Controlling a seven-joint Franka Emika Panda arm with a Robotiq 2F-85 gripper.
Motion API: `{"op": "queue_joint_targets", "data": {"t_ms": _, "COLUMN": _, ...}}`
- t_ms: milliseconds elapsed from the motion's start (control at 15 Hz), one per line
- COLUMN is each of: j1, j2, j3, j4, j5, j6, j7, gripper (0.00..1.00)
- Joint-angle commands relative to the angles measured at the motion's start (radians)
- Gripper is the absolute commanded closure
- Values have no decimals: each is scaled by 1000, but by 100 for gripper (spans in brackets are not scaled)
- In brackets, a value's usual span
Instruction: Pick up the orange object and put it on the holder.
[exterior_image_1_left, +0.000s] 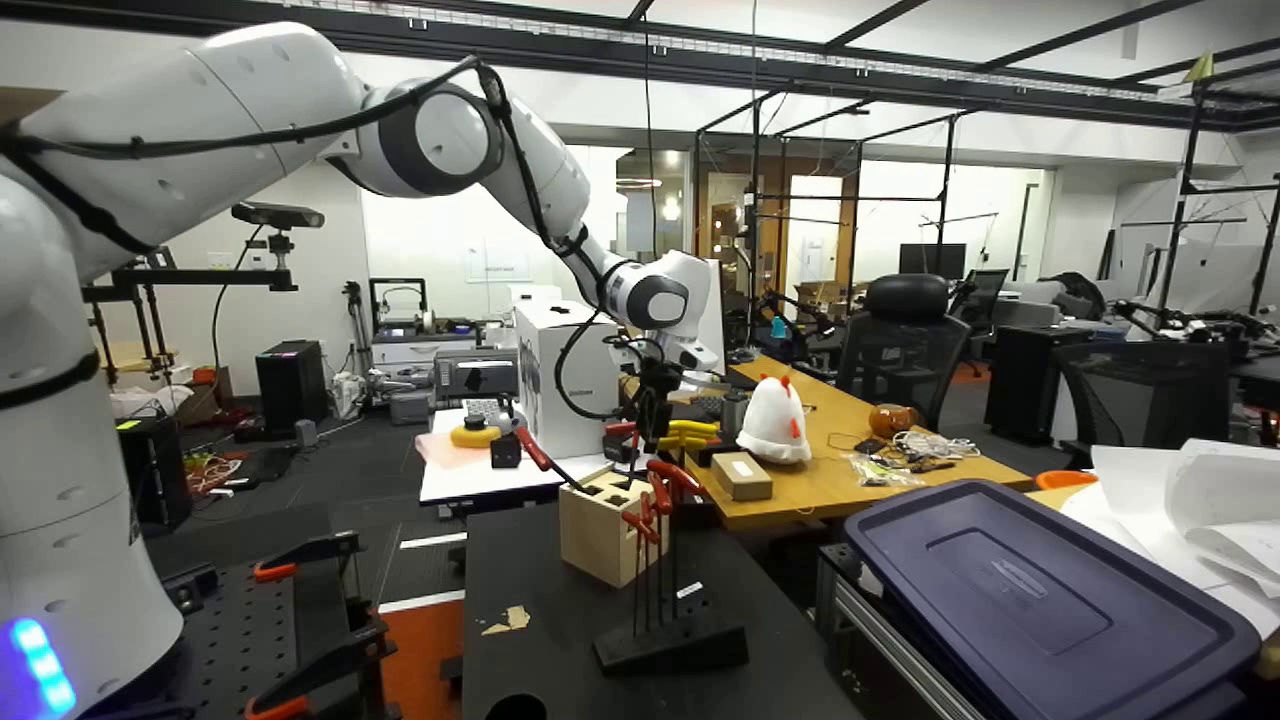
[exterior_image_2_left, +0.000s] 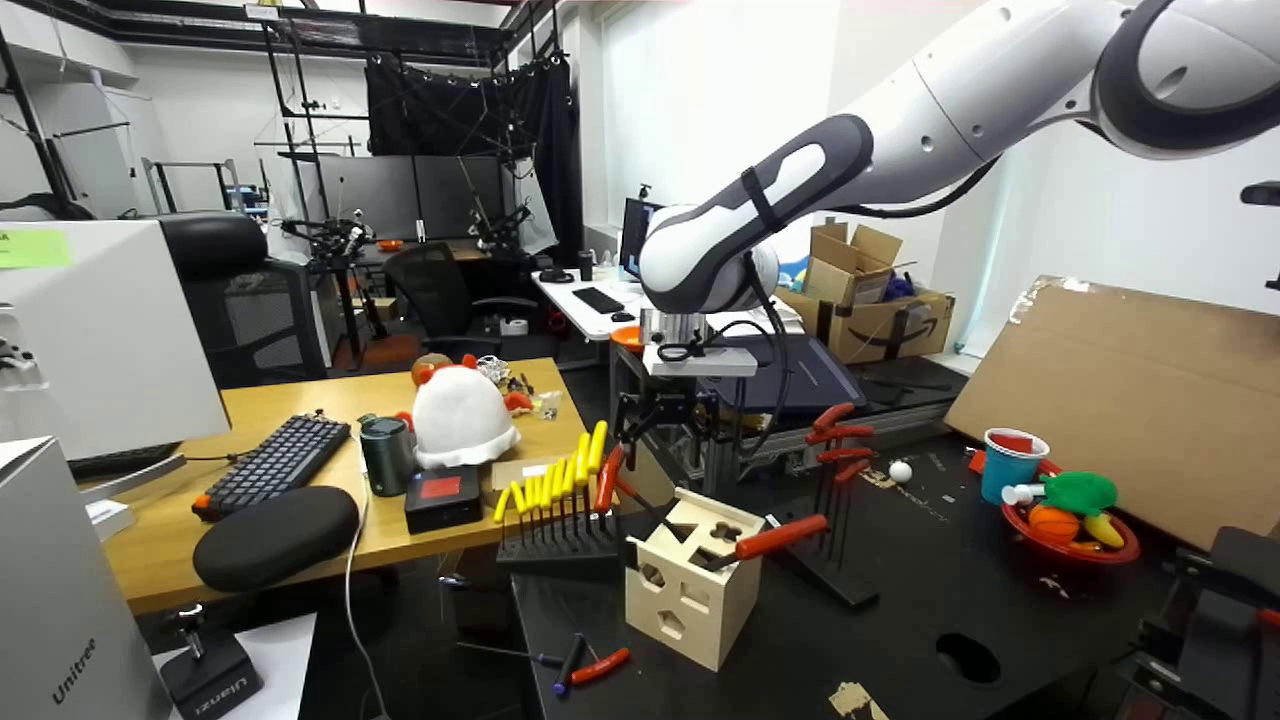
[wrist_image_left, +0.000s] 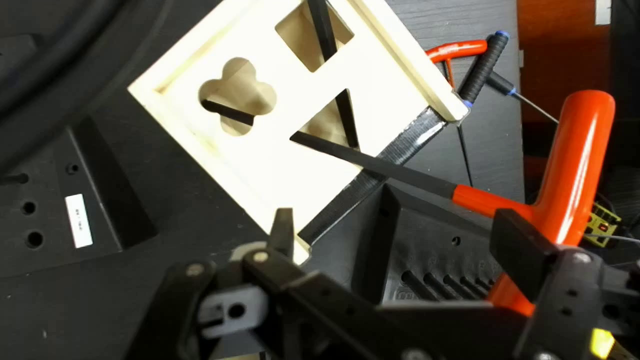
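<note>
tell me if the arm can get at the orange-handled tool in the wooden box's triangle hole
Probably yes, after a sideways shift: the jaws stand open, but in the wrist view one side partly hides the orange handle. No other object covers it there.

Bright, fairly even light fills both exterior views, leaving a white wall panel (exterior_image_2_left: 720, 110) nearly featureless, while a blue indicator light (exterior_image_1_left: 42, 665) glares. In the wrist view, the wooden shape-sorting box (wrist_image_left: 295, 95) looks washed out, gloss streaks the orange T-handle (wrist_image_left: 575, 165), and a dark cable (wrist_image_left: 57, 52) blurs.
</note>
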Motion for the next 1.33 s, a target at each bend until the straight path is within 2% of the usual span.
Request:
{"op": "queue_joint_targets", "data": {"t_ms": 0, "j1": 12, "j2": 51, "j3": -4, "j4": 102, "j5": -4, "j6": -60, "j7": -5, "gripper": 0}}
{"op": "queue_joint_targets", "data": {"t_ms": 400, "j1": 37, "j2": 48, "j3": -30, "j4": 178, "j5": -39, "j6": -138, "j7": 24, "gripper": 0}}
{"op": "queue_joint_targets", "data": {"t_ms": 867, "j1": 52, "j2": 117, "j3": -10, "j4": 282, "j5": -32, "j6": -210, "j7": 1, "gripper": 0}}
{"op": "queue_joint_targets", "data": {"t_ms": 1267, "j1": 66, "j2": 189, "j3": -6, "j4": 368, "j5": -39, "j6": -222, "j7": -8, "gripper": 0}}
